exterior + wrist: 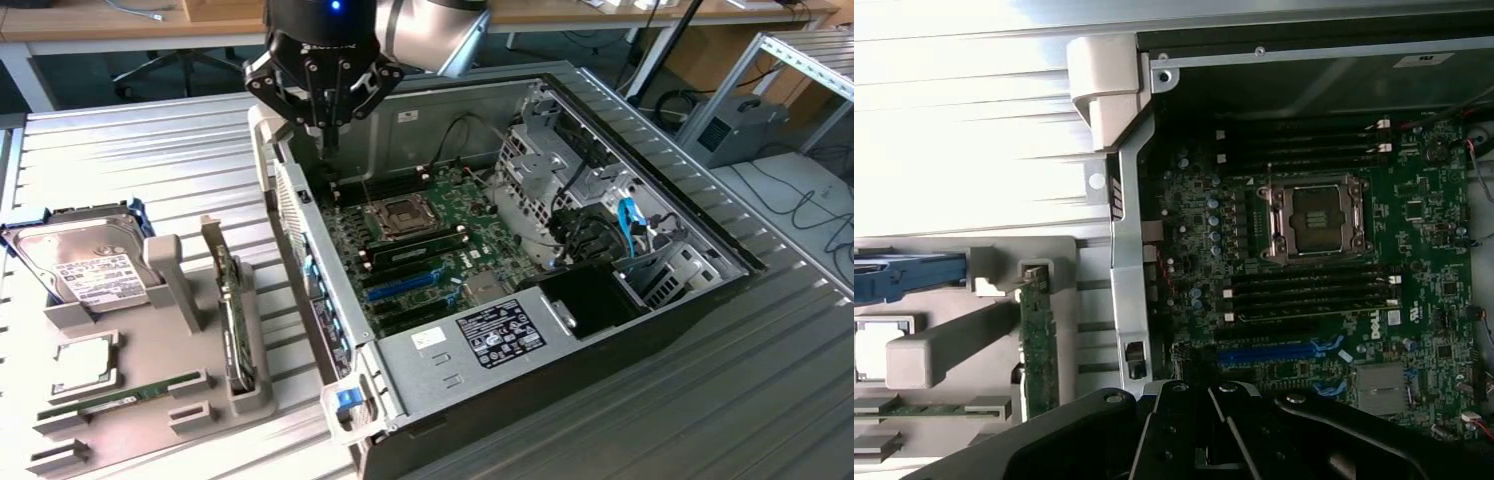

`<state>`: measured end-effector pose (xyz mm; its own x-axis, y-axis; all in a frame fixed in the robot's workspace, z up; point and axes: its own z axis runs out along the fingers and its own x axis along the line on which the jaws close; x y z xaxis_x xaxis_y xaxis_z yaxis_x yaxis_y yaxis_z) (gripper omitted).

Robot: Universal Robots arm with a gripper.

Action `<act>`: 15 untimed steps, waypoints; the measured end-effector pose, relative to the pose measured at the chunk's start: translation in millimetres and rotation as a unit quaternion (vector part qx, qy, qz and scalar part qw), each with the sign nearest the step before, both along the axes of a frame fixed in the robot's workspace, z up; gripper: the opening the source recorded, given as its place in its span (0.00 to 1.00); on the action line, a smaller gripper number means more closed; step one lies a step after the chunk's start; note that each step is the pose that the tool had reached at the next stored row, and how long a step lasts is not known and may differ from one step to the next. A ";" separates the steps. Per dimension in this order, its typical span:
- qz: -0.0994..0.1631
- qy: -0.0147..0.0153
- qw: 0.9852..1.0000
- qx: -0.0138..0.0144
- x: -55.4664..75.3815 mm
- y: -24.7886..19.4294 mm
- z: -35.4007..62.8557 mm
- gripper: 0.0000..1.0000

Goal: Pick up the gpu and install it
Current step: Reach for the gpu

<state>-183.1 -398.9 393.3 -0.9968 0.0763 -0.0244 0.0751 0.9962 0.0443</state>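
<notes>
Lower edge of the gpu hidden inside its grey holder

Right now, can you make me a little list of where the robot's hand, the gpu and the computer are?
gripper: shut, holding nothing, over the computer case's side nearest the gray holder
gpu: standing on its edge in the gray holder, not picked up
computer case: lying open
motherboard: showing inside the case
hard drive: in the holder, to the exterior view's left of the gpu
</notes>
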 end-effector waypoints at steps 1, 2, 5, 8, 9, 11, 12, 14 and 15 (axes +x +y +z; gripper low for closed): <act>0.000 0.000 1.000 0.000 -0.4 0.0 0.0 0.11; 0.000 0.000 1.000 0.000 -0.7 0.0 0.0 0.11; 0.000 0.000 1.000 0.000 -2.0 0.0 0.0 0.11; 0.000 0.000 1.000 0.000 -3.2 0.0 0.0 0.11; 0.000 0.000 1.000 0.000 -3.6 0.0 0.0 0.11; 0.000 0.000 1.000 0.000 -4.9 0.0 0.0 0.11; 0.000 0.000 1.000 0.000 -5.3 0.0 0.0 0.11; 0.000 0.000 1.000 0.000 -6.5 0.0 0.0 0.11; 0.000 0.000 1.000 0.000 -6.9 0.0 -0.1 0.11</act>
